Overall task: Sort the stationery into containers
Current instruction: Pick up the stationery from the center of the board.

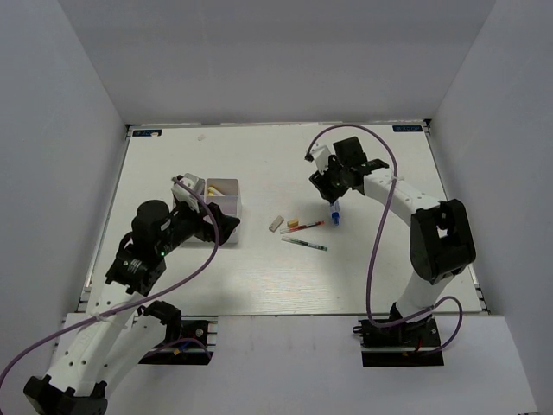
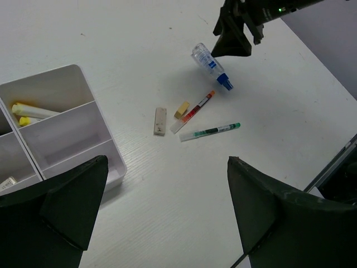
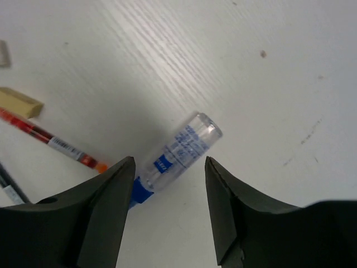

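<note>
Our left gripper [image 2: 166, 167] stands wide open and holds nothing; only bare table [image 2: 167, 223] shows between its fingers. Just ahead of its left finger sits the divided tray [image 2: 111, 162], with yellow pens [image 2: 33, 110] lying in a far compartment. Straight ahead of the open gap lie the green pen [image 2: 209, 132], the red pen [image 2: 198, 106], a yellow eraser [image 2: 182, 109] and a pale eraser [image 2: 160, 121], all loose on the table.

Our right gripper [image 3: 170, 164] hangs over the blue-labelled tube [image 3: 181, 148] with its jaws parted. The tube lies flat on the table beneath the gap, its blue cap running behind the left finger, and we see no grip on it. The red pen and the yellow eraser lie to the left of that finger.
</note>
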